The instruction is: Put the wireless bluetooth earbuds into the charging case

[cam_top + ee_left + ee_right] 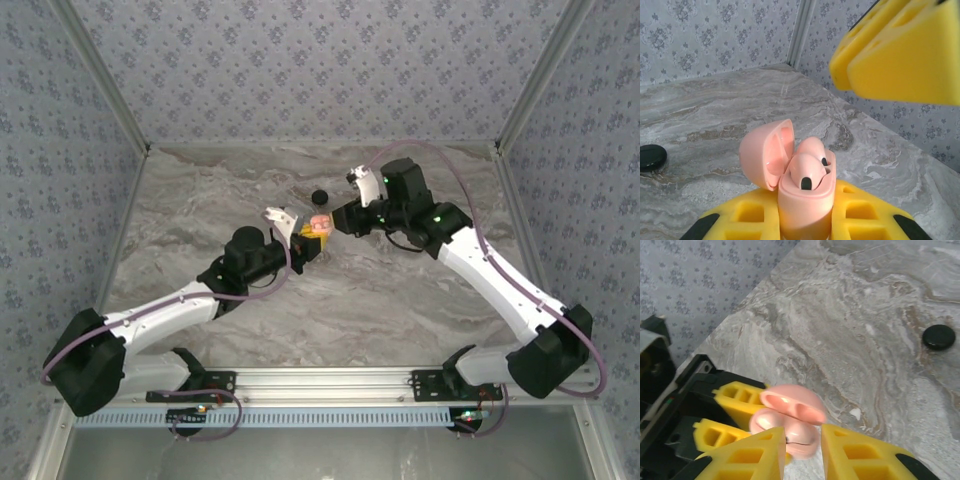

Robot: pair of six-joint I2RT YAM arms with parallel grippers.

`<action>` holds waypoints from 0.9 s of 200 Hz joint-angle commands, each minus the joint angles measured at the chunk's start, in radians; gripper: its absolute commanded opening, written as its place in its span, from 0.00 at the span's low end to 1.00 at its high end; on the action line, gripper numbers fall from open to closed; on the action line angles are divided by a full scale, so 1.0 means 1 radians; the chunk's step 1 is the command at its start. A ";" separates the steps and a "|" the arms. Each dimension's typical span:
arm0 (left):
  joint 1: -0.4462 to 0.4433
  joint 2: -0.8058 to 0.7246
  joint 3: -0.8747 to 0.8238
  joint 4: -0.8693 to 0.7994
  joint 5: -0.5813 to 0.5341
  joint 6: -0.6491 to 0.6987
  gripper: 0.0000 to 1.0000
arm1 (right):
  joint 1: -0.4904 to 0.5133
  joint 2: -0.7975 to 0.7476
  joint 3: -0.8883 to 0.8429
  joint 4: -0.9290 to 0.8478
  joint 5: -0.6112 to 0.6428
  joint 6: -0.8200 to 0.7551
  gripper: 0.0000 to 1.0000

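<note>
Nearest us, the left gripper is clamped on the case, which stands upright between its fingers with the mouth facing up. Both earbuds sit in the wells, stems down and heads showing; we cannot tell whether they are fully home. The lid is hinged back, on the side away from the right gripper. That gripper hangs just beside the case, fingers a little apart on nothing, so we judge it the free arm for pressing or closing. Farther off, a puck lies on the table.
</note>
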 commanded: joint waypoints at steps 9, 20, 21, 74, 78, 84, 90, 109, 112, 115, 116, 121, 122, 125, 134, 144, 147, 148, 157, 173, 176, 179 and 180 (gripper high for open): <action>-0.007 -0.046 0.034 0.044 0.045 0.038 0.15 | -0.069 -0.024 -0.045 0.029 -0.069 0.034 0.26; -0.007 -0.050 0.035 0.055 0.068 0.043 0.15 | -0.091 -0.023 -0.058 0.041 -0.107 0.036 0.26; -0.007 -0.050 0.036 0.056 0.071 0.043 0.15 | -0.093 -0.023 -0.058 0.042 -0.112 0.035 0.26; -0.007 -0.046 0.028 0.179 0.218 0.032 0.15 | -0.150 0.000 -0.132 0.093 -0.260 0.028 0.21; -0.007 -0.045 0.027 0.189 0.229 0.028 0.15 | -0.151 0.003 -0.134 0.097 -0.273 0.028 0.20; -0.008 -0.042 0.025 0.209 0.242 0.023 0.15 | -0.153 0.006 -0.137 0.103 -0.289 0.028 0.20; -0.007 -0.037 0.021 0.228 0.257 0.017 0.15 | -0.154 0.010 -0.137 0.105 -0.300 0.028 0.19; -0.006 -0.023 0.021 0.268 0.295 0.000 0.15 | -0.155 0.017 -0.140 0.119 -0.333 0.027 0.17; -0.006 -0.021 0.022 0.271 0.300 -0.002 0.15 | -0.155 0.017 -0.140 0.121 -0.337 0.028 0.17; -0.006 -0.017 0.024 0.273 0.306 -0.003 0.15 | -0.155 0.018 -0.141 0.122 -0.343 0.028 0.17; -0.006 -0.017 0.025 0.274 0.308 -0.003 0.15 | -0.155 0.018 -0.140 0.122 -0.344 0.028 0.17; -0.007 -0.012 0.027 0.275 0.315 -0.008 0.15 | -0.155 0.020 -0.140 0.125 -0.354 0.027 0.16; -0.008 -0.011 0.027 0.276 0.316 -0.009 0.15 | -0.155 0.019 -0.140 0.126 -0.355 0.027 0.16; -0.007 -0.009 0.029 0.277 0.319 -0.012 0.15 | -0.155 0.021 -0.139 0.128 -0.361 0.027 0.16; -0.008 0.000 0.033 0.284 0.328 -0.017 0.15 | -0.155 0.023 -0.140 0.132 -0.373 0.028 0.16; -0.007 0.008 0.033 0.295 0.336 -0.023 0.14 | -0.156 0.025 -0.141 0.138 -0.386 0.028 0.15; -0.007 0.010 0.035 0.297 0.337 -0.025 0.15 | -0.155 0.025 -0.140 0.139 -0.390 0.029 0.15; -0.007 0.010 0.035 0.298 0.339 -0.025 0.14 | -0.156 0.025 -0.140 0.139 -0.391 0.029 0.15; -0.007 0.017 0.036 0.302 0.343 -0.028 0.15 | -0.155 0.026 -0.140 0.144 -0.402 0.030 0.14; -0.007 0.026 0.041 0.298 0.345 -0.031 0.15 | -0.155 0.026 -0.139 0.149 -0.424 0.032 0.14; -0.007 0.029 0.040 0.300 0.345 -0.032 0.15 | -0.154 0.025 -0.140 0.149 -0.427 0.033 0.14; -0.006 0.030 0.040 0.300 0.345 -0.032 0.15 | -0.153 0.025 -0.139 0.151 -0.430 0.033 0.14; -0.007 0.031 0.040 0.300 0.345 -0.032 0.15 | -0.153 0.025 -0.139 0.151 -0.432 0.032 0.14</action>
